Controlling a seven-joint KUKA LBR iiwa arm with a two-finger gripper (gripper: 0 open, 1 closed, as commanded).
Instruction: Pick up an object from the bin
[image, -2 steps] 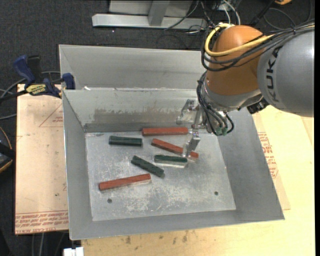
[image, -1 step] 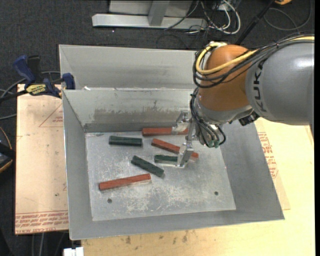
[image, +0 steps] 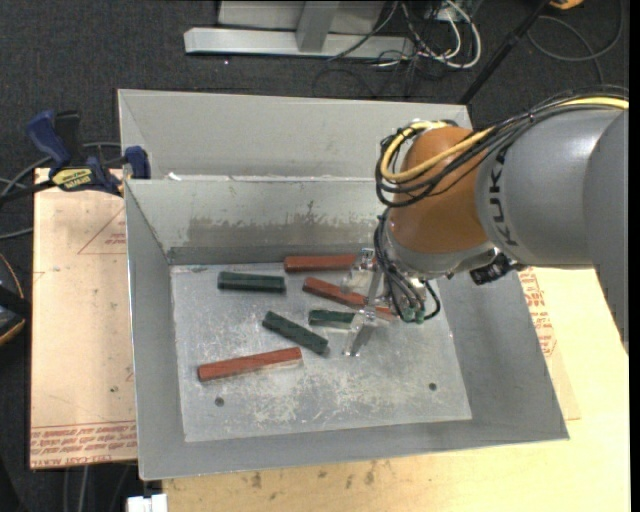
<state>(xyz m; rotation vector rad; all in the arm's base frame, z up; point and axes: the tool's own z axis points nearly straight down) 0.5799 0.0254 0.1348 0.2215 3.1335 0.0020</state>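
Gripper (image: 362, 326) is seen low over bin (image: 300, 405) floor, under orange wrist cover (image: 440, 200); apart or together can't be told. Short dk green bar (image: 328, 317) lies just left of gripper, at its tip. Angled red bar (image: 333, 291) lies just up-left. Upper red bar (image: 320, 263), tilted green bar (image: 295, 333), far green bar (image: 252, 283) & long red bar (image: 250, 364) are spread further left.

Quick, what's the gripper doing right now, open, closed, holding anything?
Gripper: cannot be told; it sits low beside a short dark green bar.
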